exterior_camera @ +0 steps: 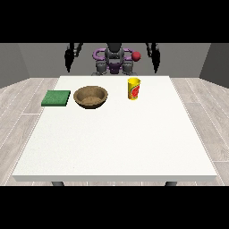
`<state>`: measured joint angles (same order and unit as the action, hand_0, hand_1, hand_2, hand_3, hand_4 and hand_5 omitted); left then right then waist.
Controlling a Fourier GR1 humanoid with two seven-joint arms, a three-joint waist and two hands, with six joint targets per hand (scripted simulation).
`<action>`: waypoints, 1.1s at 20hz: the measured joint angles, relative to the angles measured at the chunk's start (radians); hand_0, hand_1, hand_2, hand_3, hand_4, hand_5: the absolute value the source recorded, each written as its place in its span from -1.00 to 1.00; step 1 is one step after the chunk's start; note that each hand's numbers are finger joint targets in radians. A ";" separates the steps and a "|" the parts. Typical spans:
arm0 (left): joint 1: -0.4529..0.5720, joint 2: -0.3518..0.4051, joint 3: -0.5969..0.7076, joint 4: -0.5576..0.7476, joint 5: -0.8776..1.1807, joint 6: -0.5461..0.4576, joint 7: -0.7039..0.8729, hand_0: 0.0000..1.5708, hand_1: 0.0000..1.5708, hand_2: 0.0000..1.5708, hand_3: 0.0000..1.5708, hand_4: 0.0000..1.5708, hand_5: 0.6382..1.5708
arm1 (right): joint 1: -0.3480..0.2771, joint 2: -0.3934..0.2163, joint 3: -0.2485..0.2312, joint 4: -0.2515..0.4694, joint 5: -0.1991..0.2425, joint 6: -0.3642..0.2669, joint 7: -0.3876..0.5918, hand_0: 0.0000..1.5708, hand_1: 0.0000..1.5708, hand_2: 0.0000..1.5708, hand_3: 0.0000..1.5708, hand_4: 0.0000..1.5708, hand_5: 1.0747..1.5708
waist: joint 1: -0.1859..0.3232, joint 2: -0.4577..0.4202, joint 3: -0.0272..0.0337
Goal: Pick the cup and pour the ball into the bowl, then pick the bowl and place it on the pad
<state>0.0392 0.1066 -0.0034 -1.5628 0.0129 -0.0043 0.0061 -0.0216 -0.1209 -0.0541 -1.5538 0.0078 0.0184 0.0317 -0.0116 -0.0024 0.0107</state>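
A yellow cup [133,88] is seen upright near the counter's [116,147] far edge, a brown bowl [91,96] beside it and a green pad [56,98] by the far corner at the view's left. A red ball [136,56] shows above the cup, before the robot. Both hands [69,60] [155,58] hang past the far edge; finger positions cannot be told.

Yellow cup [133,88] upright, brown bowl [91,96] mid, green pad [56,98] view-left, all apart.
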 measured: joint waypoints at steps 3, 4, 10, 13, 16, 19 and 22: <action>-0.003 0.016 0.004 -0.036 0.002 -0.002 0.025 -1.00 -1.00 -1.00 -1.00 -1.00 0.97 | -0.006 -0.016 -0.006 -0.036 -0.004 0.004 0.026 -1.00 -1.00 -1.00 -1.00 -1.00 0.99 | -0.002 -0.095 -0.0036; -0.005 0.020 0.005 -0.048 0.003 -0.004 0.035 -1.00 -1.00 -1.00 -1.00 -1.00 0.97 | -0.009 -0.022 -0.007 -0.048 -0.006 0.006 0.037 -1.00 -1.00 -1.00 -1.00 -1.00 0.99 | -0.004 -0.125 -0.0048; -0.095 0.011 0.051 -0.152 0.097 0.005 0.158 -1.00 -1.00 -1.00 -1.00 -1.00 0.96 | -0.004 -0.070 -0.079 -0.075 -0.132 0.096 0.067 -1.00 -1.00 -1.00 -1.00 -1.00 1.00 | -0.012 -0.195 -0.0087; -0.105 0.012 0.081 -0.177 0.120 0.008 0.148 -1.00 -1.00 -1.00 -1.00 -1.00 0.95 | 0.009 -0.103 -0.131 -0.095 -0.196 0.153 0.049 -1.00 -1.00 -1.00 -1.00 -1.00 1.00 | -0.018 -0.160 -0.0095; -0.112 0.031 0.134 -0.153 0.154 -0.020 0.095 -1.00 -1.00 -1.00 -1.00 -1.00 0.94 | 0.002 -0.121 -0.164 -0.122 -0.243 0.185 0.060 -1.00 -1.00 -1.00 -1.00 -1.00 1.00 | -0.028 -0.117 -0.0104; -0.139 0.042 0.164 -0.125 0.171 -0.037 0.051 -1.00 -1.00 -1.00 -1.00 -1.00 0.93 | 0.001 -0.110 -0.173 -0.112 -0.246 0.199 0.015 -1.00 -1.00 -1.00 -1.00 -1.00 0.99 | -0.029 -0.069 -0.0109; -0.177 0.042 0.179 -0.072 0.163 -0.042 -0.024 -1.00 -1.00 -1.00 -1.00 -1.00 0.91 | -0.018 -0.101 -0.173 -0.087 -0.232 0.207 -0.043 -1.00 -1.00 -1.00 -1.00 -1.00 1.00 | -0.035 -0.003 -0.0107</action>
<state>-0.1378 0.1488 0.1758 -1.6345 0.1756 -0.0463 -0.0184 -0.0398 -0.2220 -0.2275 -1.6411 -0.2244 0.2259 -0.0109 -0.0461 -0.0059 0.0000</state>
